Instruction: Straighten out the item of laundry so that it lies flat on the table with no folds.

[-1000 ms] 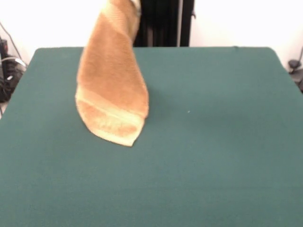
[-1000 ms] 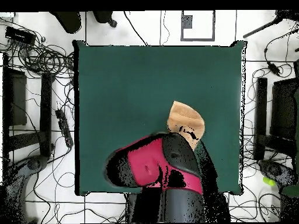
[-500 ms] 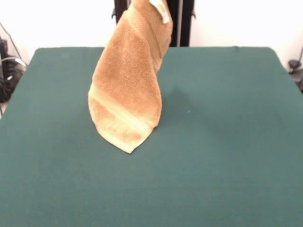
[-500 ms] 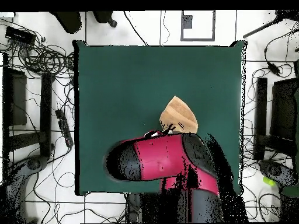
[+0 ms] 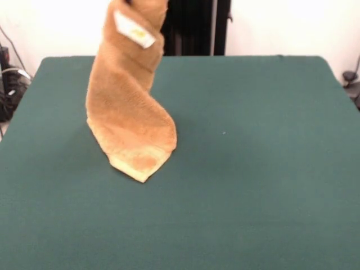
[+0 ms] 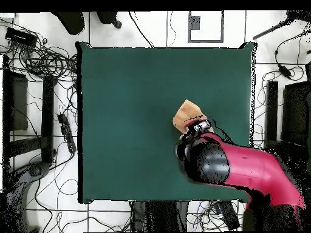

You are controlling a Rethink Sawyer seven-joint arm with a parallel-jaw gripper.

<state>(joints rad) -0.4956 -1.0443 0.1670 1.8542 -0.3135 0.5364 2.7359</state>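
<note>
Filling most of both views, the table (image 5: 264, 185) has a dark green felt-like top, bare apart from a pale speck near its middle. White floor surrounds it in the overhead view, strewn with black cables (image 6: 42, 57) and dark stands (image 6: 24, 115) off the table's sides. A white wall and a black column (image 5: 194, 27) stand behind the table in the front view.

The towel (image 5: 128, 107) hangs over the table, bunched into a narrow twisted drape. Its long axis runs near vertical, leaning slightly, top end at the frame's upper edge, pointed lower corner aimed at the table. Whether that corner touches the felt cannot be told. A white tag (image 5: 134, 30) shows near its top.

The arm (image 6: 243, 170) covers the towel's top from overhead; the gripper is closed on it.
</note>
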